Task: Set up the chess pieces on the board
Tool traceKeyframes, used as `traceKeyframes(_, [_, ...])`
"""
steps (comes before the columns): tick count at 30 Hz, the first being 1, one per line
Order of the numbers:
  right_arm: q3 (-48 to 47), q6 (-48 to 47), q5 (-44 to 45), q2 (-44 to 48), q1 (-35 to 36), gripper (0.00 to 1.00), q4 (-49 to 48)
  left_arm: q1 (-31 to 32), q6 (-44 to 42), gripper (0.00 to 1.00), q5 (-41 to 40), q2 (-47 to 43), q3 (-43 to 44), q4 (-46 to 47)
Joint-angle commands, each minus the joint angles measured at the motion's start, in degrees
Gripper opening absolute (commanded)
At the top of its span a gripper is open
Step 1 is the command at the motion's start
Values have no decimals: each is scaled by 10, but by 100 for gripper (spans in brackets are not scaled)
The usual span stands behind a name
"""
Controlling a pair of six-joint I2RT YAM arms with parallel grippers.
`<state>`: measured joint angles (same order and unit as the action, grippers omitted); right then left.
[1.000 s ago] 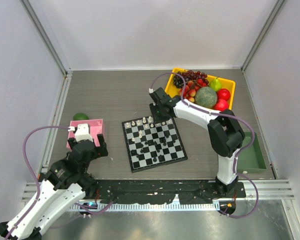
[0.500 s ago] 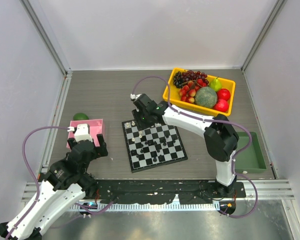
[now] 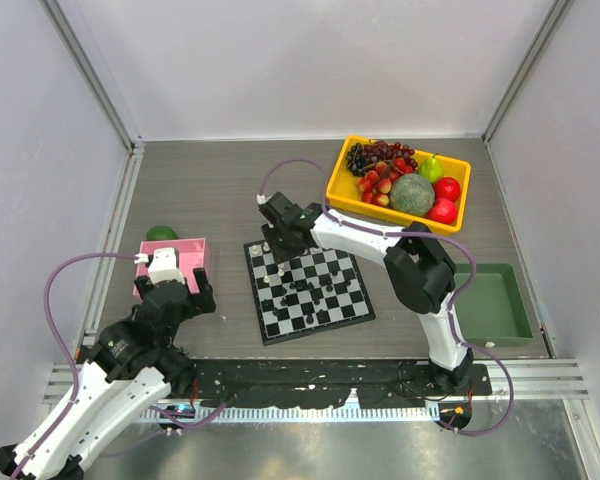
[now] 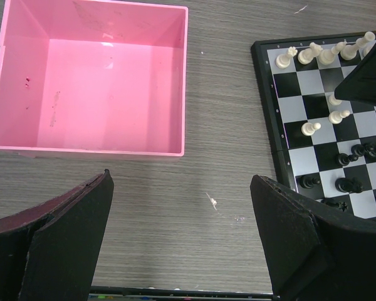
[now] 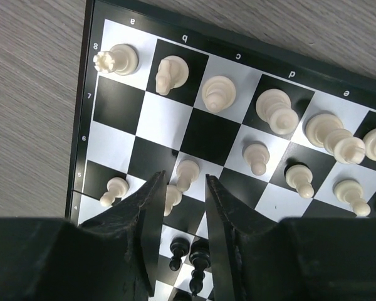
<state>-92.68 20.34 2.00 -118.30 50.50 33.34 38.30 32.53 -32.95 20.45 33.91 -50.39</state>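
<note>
Grey wood-grain counter (image 3: 210, 190), closed in by pale walls at the back and both sides. Carries the board (image 3: 342, 303) flat near the middle, turned a little askew to the counter's front edge. Left of the board, with a strip of bare counter between: a pink tray (image 3: 200, 255), square and open-topped. Beyond the pink tray, farther from the board and just beside the tray's back wall: a small round green fruit (image 3: 161, 233). Behind and right of the board, near its far right corner: a yellow bin (image 3: 458, 165). Right of the board, well apart: a green tray (image 3: 495, 300). Between board and pink tray, toward the front: a tiny white speck (image 4: 211, 200).
</note>
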Motion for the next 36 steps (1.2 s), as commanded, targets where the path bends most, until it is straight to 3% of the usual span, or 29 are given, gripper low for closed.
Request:
traceKeyframes(1, [-30, 5, 6, -3, 0, 36, 5, 1, -1, 99, -8, -5, 2, 24])
traceKeyframes(9, [-38, 3, 5, -9, 1, 18, 4, 1, -1, 99, -8, -4, 1, 24])
traceKeyframes(36, [-68, 1, 45, -43, -11, 18, 10, 1, -2, 99, -8, -1, 2, 25])
